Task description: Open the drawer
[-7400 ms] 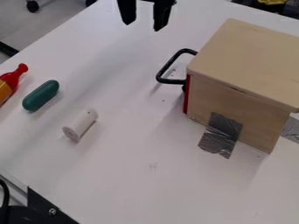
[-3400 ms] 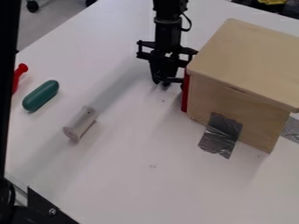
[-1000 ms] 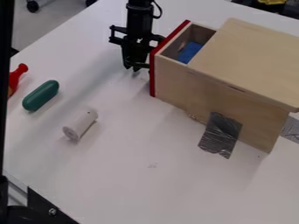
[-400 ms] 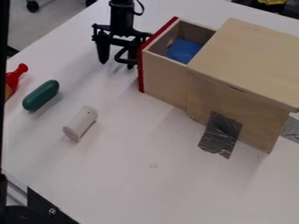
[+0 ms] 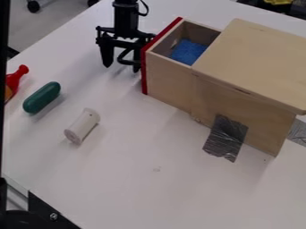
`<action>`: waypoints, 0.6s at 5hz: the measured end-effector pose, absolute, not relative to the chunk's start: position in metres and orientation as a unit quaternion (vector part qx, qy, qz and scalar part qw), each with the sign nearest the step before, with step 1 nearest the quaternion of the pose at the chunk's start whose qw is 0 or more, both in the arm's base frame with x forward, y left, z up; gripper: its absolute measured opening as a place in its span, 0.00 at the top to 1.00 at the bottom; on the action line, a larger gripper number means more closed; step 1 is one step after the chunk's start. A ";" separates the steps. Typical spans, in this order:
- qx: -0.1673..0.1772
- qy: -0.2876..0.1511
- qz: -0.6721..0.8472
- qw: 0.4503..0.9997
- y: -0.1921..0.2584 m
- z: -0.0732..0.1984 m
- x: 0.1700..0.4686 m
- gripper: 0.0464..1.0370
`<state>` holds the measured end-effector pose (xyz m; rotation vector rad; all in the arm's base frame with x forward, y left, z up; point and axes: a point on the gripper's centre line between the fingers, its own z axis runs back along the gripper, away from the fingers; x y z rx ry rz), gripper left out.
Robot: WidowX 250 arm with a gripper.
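We look down on a white table (image 5: 149,192), the largest thing before us. Next in size comes the pale wooden box (image 5: 257,67), between two and three o'clock. Its drawer (image 5: 170,82) stands open between twelve and one, slid out from the box toward ten o'clock, with a red front panel (image 5: 144,76) at its outer end. The black gripper (image 5: 122,66) hangs between eleven and twelve, just beside that panel; we see its fingers spread apart, with the drawer's black handle (image 5: 121,57) looping into the space between them. We cannot tell whether they touch it.

At seven o'clock, by the table's edge, we see a black bracket (image 5: 49,210). A patch of silver tape (image 5: 226,138) runs from the box's side down onto the table near four o'clock. Smaller still, a green capsule-shaped piece (image 5: 42,97) lies just past nine, and a white cylinder (image 5: 82,126) lies between eight and nine. Between nine and ten, we find part of a red bottle (image 5: 16,79), near the green piece. Inside the drawer, between twelve and one, we make out something blue (image 5: 187,51).
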<state>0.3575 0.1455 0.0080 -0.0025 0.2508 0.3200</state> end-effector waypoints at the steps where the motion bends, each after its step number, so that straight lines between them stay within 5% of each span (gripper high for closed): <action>1: -0.012 0.110 0.154 0.982 0.143 0.032 0.358 0.04; 3: -0.010 0.073 0.137 0.988 0.144 0.060 0.352 0.04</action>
